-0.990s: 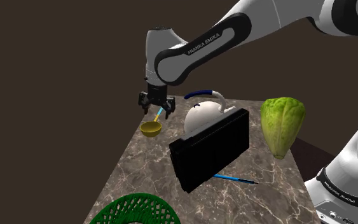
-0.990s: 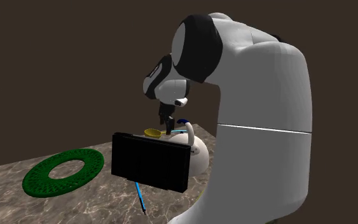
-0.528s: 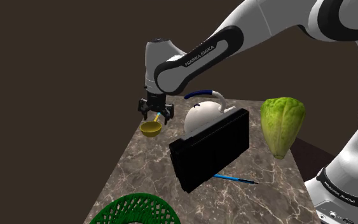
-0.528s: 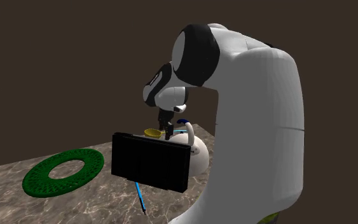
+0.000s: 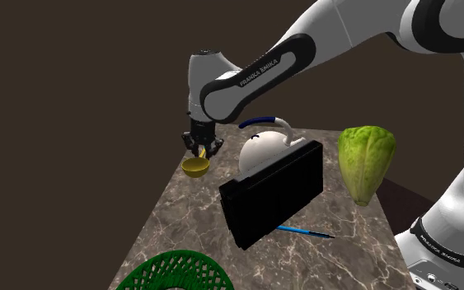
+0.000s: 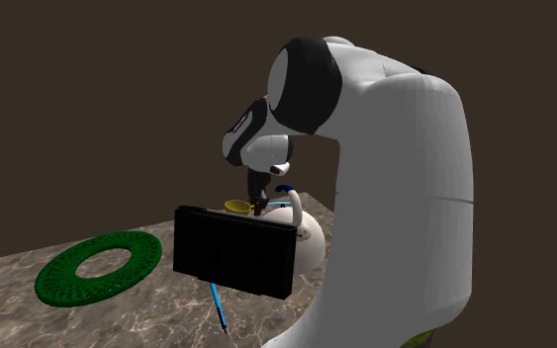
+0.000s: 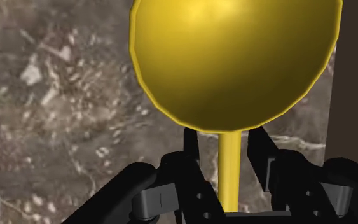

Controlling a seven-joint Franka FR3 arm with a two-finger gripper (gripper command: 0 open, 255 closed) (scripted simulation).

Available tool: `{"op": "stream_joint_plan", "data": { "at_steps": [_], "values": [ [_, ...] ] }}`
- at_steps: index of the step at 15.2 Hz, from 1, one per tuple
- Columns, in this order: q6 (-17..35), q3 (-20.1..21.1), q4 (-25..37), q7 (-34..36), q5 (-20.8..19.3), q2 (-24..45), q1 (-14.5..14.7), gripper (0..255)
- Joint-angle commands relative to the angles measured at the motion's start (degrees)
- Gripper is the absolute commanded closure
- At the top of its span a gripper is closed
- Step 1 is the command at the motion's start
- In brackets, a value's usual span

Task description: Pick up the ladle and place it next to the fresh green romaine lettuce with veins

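So the ladle is yellow and sits just left of centre in the shoulder view, at the far end of the marble table, bowl resting on the top. In the wrist view the ladle's round bowl faces me and its thin handle runs straight back into my pincer. The pincer is narrowly spread, one black finger on each side of the handle with a sliver of marble showing in between, so it's around the handle but not pinching it. In the shoulder view my pincer is down at the handle, just behind the bowl, pointing down.

Just right of the ladle there's a white kettle with a blue-topped handle, and a black slab leans in front of it. The green romaine lettuce stands at the right side of that frame, well apart from the ladle, with the kettle and slab between them. A blue pen lies below the slab, and a green lattice ring sits at the bottom edge.
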Motion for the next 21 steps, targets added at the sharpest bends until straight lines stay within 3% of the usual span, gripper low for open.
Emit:
{"op": "stream_joint_plan", "data": {
  "at_steps": [1,8,21],
  "values": [
    [0.13,0.00,-0.01,-0.01,0.00,0.10,0.02,255],
    [0.14,0.00,-0.02,0.00,0.00,0.10,0.02,255],
    [-8.03,1.44,3.99,-0.87,2.38,-4.42,-0.96,255]
  ]
}}
